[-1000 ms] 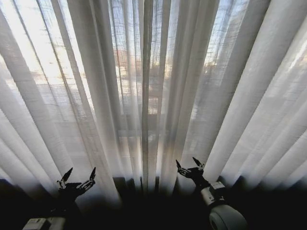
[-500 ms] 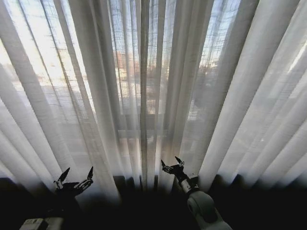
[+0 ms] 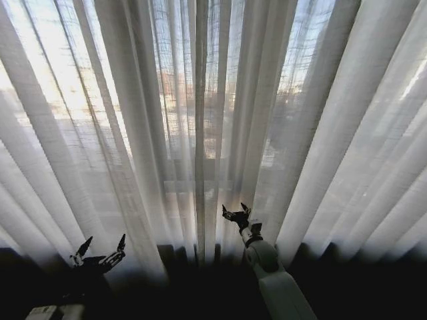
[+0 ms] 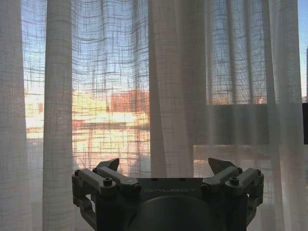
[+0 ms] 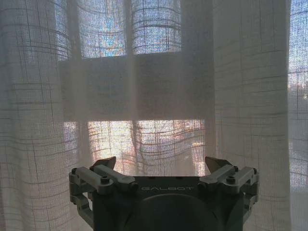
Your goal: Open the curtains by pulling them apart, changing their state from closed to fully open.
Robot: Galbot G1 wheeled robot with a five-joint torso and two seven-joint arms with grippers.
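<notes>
The curtains (image 3: 133, 120) hang closed across the whole window, sheer white with long vertical folds, meeting near the middle (image 3: 201, 133). My right gripper (image 3: 235, 213) is open and reaches up close to the folds just right of the middle seam; its wrist view has the fabric (image 5: 154, 96) right in front of the open gripper (image 5: 163, 166), nothing between the fingers. My left gripper (image 3: 100, 250) stands open low at the left, short of the curtain (image 4: 163, 96), and is open in its own wrist view (image 4: 166, 166).
A dark horizontal window frame bar (image 3: 193, 170) shows through the fabric at mid height, with buildings outside behind it. A dark strip (image 3: 200, 293) runs below the curtain hem.
My right arm has stretched forward and to the left, bringing its gripper up to the folds by the middle seam. The left gripper has sunk slightly toward the lower left.
</notes>
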